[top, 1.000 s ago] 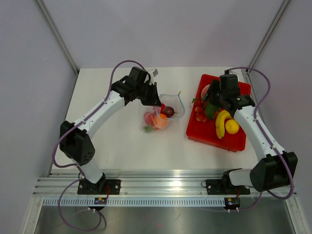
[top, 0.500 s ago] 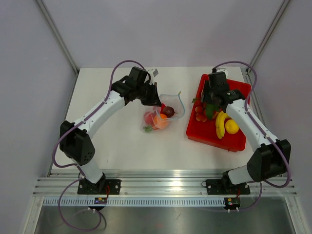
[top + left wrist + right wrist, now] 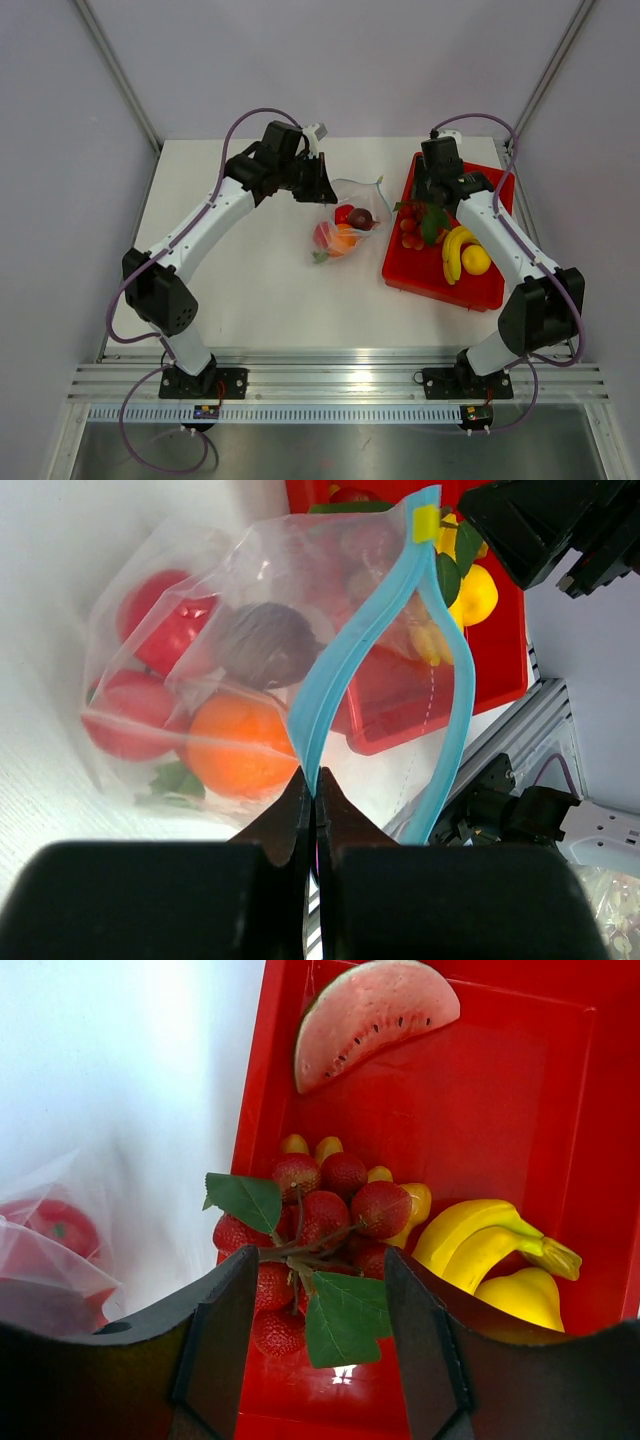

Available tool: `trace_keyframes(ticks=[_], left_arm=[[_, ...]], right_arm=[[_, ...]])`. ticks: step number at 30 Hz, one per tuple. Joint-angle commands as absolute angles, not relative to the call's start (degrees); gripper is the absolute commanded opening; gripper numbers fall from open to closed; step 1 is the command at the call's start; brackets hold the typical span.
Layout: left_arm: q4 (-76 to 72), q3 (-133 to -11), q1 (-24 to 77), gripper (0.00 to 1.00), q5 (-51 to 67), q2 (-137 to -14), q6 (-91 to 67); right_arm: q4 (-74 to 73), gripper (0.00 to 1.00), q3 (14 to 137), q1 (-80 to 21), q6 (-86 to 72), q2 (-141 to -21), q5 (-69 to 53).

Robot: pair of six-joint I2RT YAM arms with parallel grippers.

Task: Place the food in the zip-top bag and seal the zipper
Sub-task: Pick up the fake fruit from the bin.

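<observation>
Stretching toward the red rectangular tray (image 3: pixel 485 293), the light blue zipper strip (image 3: pixel 350 650) is being pinched by the left gripper (image 3: pixel 312 780); the right gripper (image 3: pixel 320 1260) is gaping above that tray.

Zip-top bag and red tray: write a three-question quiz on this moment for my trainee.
1. True or false: the left gripper is shut on the zipper of the zip-top bag.
2. In the right wrist view, what shows between the open fingers of the right gripper? A) carrot B) berry cluster C) corn cob
3. Fill in: the watermelon slice lies in the red ____.
Key: 1 true; 2 B; 3 tray.
</observation>
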State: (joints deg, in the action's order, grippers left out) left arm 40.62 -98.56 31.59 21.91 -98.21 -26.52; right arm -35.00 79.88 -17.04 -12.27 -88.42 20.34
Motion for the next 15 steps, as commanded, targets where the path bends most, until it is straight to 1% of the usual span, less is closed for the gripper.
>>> trace_keyframes(ticks=[1,7,10,15], left_arm=[[39.9,-101.3,31.3,0.0,22.3,-97.1,-26.5],[38.6,-98.5,31.3,0.0,23.8,-97.4,-27.0],[38.3,-97.4,31.3,0.0,24.2,-97.4,-27.2],[38.0,-96.9,31.3,0.0,24.3,-97.4,-27.2]], right_arm=[[-32.9,0.6,80.7,-17.4,-13.0,-87.0,21.1],[-33.2,0.6,80.2,-17.4,-13.5,-87.5,19.0],[-33.0,0.59,80.2,-17.9,-12.9,-87.5,18.9],[-32.4,0.57,80.3,-20.8,-10.3,-88.5,22.3]])
